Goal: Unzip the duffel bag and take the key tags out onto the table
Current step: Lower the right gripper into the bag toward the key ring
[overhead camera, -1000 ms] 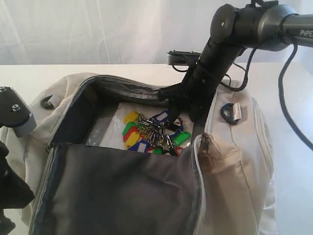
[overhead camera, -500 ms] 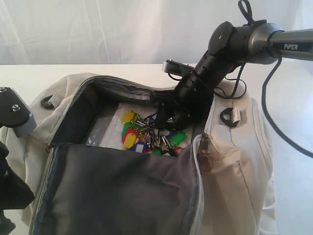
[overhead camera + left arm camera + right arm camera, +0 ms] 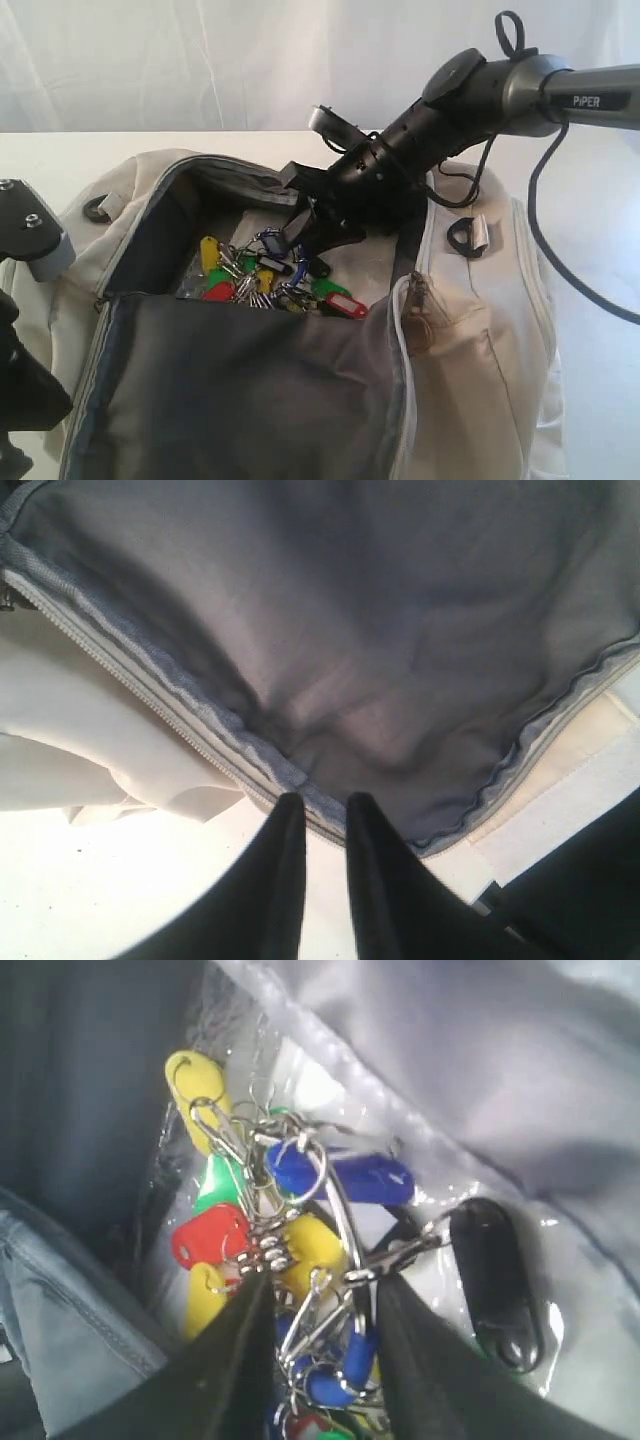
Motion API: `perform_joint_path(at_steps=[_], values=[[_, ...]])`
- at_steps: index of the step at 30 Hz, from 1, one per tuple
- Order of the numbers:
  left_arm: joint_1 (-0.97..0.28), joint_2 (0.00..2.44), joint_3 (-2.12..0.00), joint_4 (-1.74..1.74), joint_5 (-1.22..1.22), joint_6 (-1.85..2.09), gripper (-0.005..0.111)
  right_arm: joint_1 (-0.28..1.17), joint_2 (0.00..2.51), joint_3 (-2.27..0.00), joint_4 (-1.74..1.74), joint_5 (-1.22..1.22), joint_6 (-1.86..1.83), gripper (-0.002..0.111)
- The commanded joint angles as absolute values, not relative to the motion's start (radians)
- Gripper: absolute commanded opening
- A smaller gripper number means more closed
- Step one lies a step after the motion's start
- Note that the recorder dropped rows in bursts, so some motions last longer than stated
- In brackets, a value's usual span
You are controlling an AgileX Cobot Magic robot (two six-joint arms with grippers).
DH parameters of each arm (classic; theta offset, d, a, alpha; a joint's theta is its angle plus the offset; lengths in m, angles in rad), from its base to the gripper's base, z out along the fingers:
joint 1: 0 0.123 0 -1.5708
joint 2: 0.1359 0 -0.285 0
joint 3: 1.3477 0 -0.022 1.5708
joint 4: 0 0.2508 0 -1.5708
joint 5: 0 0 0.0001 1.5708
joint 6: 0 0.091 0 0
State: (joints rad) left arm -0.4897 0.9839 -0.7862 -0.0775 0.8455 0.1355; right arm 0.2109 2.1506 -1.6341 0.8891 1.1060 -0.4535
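Note:
The cream duffel bag (image 3: 480,340) lies unzipped on the white table (image 3: 605,390), its grey-lined flap (image 3: 250,380) folded toward the front. Inside, the key tags (image 3: 250,275), yellow, red, blue and green on metal rings, rest on a clear plastic sheet. My right gripper (image 3: 300,232) reaches into the opening. In the right wrist view its jaws (image 3: 322,1285) close on the rings and a blue tag of the key tags (image 3: 300,1210). My left gripper (image 3: 322,802) stands narrow, with the zippered edge of the flap (image 3: 350,630) at its fingertips.
A black tag (image 3: 495,1280) lies a little apart from the bunch. The left arm's body (image 3: 30,240) sits by the bag's left end. A black D-ring (image 3: 465,235) is on the bag's right side. A white curtain hangs behind the table.
My right gripper has swung to the left inside the bag and narrowed onto the key tags. The bunch has shifted left with it. The left gripper has not moved.

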Motion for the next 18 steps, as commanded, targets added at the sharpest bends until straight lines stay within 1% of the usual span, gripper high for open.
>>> perform_joint_path(at_steps=[1, 15, 18], values=[[-0.488, 0.977, -0.779, -0.09, 0.859, 0.13, 0.021, 0.218, 2.145, -1.638, 0.906, 1.097, -0.491, 0.032], [-0.488, 0.977, -0.779, -0.09, 0.857, 0.13, 0.021, 0.269, 2.175, -1.638, 0.909, 1.097, -0.553, 0.032], [-0.488, 0.977, -0.779, -0.09, 0.857, 0.13, 0.021, 0.269, 2.175, -1.638, 0.911, 1.097, -0.553, 0.029]])
